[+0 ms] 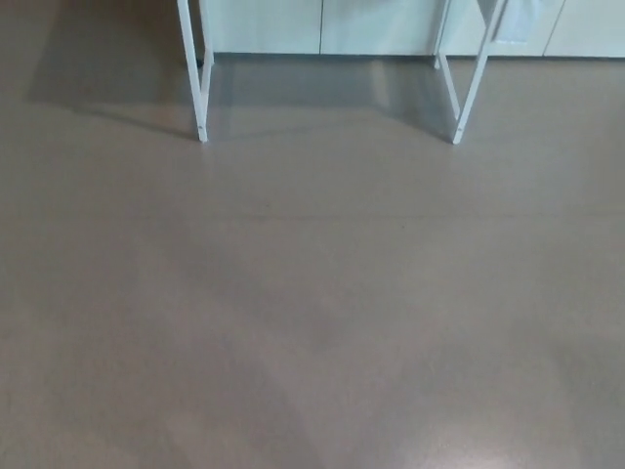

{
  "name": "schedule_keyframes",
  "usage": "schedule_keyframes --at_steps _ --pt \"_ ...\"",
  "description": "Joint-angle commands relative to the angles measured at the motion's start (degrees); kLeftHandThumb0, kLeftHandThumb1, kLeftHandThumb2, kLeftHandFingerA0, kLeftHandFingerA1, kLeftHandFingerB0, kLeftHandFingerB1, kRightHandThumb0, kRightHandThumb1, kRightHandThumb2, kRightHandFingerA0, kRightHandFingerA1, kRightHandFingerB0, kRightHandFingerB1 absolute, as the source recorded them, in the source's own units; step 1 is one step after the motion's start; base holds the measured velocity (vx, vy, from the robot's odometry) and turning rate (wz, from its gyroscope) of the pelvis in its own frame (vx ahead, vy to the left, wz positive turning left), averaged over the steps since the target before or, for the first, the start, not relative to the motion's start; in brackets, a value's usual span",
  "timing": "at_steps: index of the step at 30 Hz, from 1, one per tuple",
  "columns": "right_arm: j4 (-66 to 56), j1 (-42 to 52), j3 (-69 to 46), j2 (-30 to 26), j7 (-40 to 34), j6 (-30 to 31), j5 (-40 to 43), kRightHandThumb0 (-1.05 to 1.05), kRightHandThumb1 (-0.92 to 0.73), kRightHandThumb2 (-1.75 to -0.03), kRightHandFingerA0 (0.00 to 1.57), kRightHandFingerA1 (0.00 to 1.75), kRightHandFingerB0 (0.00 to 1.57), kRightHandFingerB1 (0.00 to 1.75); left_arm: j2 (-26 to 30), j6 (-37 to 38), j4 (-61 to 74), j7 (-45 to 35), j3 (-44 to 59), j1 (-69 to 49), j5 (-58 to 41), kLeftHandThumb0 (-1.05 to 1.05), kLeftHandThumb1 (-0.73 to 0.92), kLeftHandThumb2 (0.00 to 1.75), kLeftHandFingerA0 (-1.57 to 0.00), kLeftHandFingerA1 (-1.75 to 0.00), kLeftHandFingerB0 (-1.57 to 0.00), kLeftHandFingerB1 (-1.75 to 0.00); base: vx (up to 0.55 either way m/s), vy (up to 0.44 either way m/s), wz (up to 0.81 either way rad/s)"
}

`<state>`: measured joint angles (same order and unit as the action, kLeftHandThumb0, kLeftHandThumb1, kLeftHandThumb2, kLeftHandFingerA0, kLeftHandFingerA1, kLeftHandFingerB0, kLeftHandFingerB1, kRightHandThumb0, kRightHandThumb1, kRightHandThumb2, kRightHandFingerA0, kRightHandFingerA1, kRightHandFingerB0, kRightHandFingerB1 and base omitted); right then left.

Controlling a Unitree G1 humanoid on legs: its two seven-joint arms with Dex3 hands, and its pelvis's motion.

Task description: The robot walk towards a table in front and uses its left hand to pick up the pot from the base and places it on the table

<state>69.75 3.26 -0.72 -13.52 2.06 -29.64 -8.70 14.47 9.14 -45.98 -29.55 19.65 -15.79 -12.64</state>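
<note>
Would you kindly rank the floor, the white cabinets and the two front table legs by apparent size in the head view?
1. floor, filling most of the picture.
2. white cabinets, a strip at the top.
3. left table leg and right table leg: thin and alike, so unranked.

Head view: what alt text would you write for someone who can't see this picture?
A plain grey-brown floor fills nearly the whole picture. At the top, a thin white left table leg and right table leg reach the floor, with pale panels behind them. No robot hand or tabletop shows.
</note>
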Motion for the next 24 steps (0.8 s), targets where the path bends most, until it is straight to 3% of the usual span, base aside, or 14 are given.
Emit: schedule_keyframes --at_steps 1,7,17,24 --pt "0.3 -0.2 -0.1 -1.0 -0.6 -1.0 0.0 -0.55 -0.39 -0.74 0.74 0.56 0.56 0.50 -0.1 1.9 -0.3 -0.4 0.0 -0.5 -0.7 -0.05 0.42 0.87 -0.17 -0.51 -0.14 -0.48 0.17 0.105 0.07" --pt "0.1 -0.4 0.6 -0.9 -1.4 -0.6 -0.6 -0.55 -0.40 -0.74 0.74 0.56 0.56 0.50 0.0 1.6 0.0 0.2 0.1 -0.6 -0.8 -0.04 0.41 0.87 -0.20 -0.52 -0.15 -0.48 0.18 -0.044 0.11" --pt "-0.1 -1.0 0.6 -0.9 -0.8 -0.4 -0.2 -0.54 -0.40 -0.74 0.73 0.55 0.56 0.50 -0.1 1.8 0.2 0.4 0.3 -0.2 -0.8 -0.03 0.42 0.87 -0.21 -0.52 -0.16 -0.48 0.20 -0.231 0.10" --pt "0.0 -1.5 1.1 -1.1 -1.2 -0.6 -0.7 -0.56 -0.40 -0.74 0.74 0.55 0.55 0.50 0.1 1.4 0.6 0.7 0.0 0.2 -0.3 -0.03 0.44 0.89 -0.20 -0.52 -0.15 -0.48 0.17 0.020 -0.09"
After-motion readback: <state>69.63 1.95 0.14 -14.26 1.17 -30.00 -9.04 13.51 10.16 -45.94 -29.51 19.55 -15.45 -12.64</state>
